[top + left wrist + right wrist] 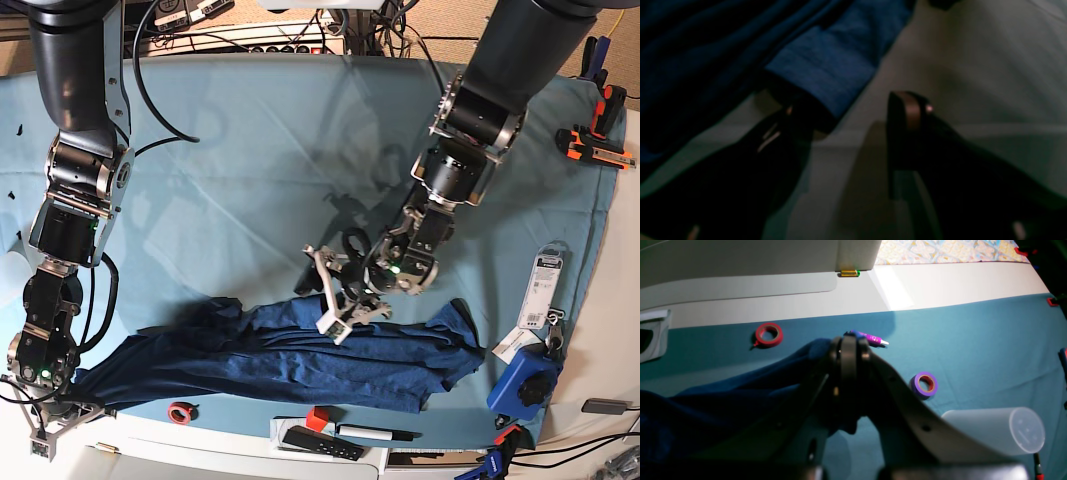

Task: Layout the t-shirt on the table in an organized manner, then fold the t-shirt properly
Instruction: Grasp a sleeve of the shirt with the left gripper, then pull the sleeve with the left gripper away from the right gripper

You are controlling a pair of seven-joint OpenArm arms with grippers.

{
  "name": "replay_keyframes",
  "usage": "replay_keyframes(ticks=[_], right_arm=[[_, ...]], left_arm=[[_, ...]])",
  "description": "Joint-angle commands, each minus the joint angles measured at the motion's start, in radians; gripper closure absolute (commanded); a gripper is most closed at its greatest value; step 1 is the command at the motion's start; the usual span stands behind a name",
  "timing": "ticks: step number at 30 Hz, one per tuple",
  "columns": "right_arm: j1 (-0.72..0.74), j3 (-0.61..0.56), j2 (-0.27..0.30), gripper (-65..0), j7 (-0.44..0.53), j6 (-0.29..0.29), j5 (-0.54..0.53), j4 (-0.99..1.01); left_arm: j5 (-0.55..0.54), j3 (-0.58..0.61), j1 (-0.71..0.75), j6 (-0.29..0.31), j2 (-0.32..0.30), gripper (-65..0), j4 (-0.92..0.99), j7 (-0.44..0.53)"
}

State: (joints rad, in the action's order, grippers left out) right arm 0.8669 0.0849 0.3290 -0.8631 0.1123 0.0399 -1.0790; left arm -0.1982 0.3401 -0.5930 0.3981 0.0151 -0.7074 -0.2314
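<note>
The dark navy t-shirt (300,360) lies crumpled in a long band along the front of the teal-covered table (250,150). My left gripper (335,295) hovers open at the shirt's upper edge. In the left wrist view a hemmed fold of the t-shirt (826,66) reaches the left finger, while bare cloth shows between the two fingertips of the left gripper (850,116). My right gripper (848,346) is shut on a bunched end of the t-shirt (723,400); in the base view the right gripper (55,412) sits at the shirt's far left end.
A red tape roll (768,334), a purple marker (870,337), a purple tape roll (924,384) and a translucent cup (997,430) lie near the right gripper. A black remote (320,440) and a pen (375,432) rest at the front edge. Blue and orange tools (525,380) sit at the right.
</note>
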Motion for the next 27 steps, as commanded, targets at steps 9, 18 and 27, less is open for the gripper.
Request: replay_keyframes(ticks=[9, 18, 27], right_arm=[[0.041, 0.001, 0.012, 0.0, 0.029, -0.004, 0.003, -0.018], [0.013, 0.001, 0.012, 0.0, 0.042, -0.001, 0.006, -0.018], [-0.042, 0.001, 0.014, 0.0, 0.056, 0.007, 0.006, -0.018]], left_arm=[[-0.011, -0.002, -0.038, 0.018, 0.000, 0.0, -0.016, 0.079], [-0.357, -0.003, -0.005, 0.300, -0.164, 0.0, -0.177, -0.090], [-0.726, -0.003, 0.139, 0.300, -0.379, 0.0, -0.548, -0.481]])
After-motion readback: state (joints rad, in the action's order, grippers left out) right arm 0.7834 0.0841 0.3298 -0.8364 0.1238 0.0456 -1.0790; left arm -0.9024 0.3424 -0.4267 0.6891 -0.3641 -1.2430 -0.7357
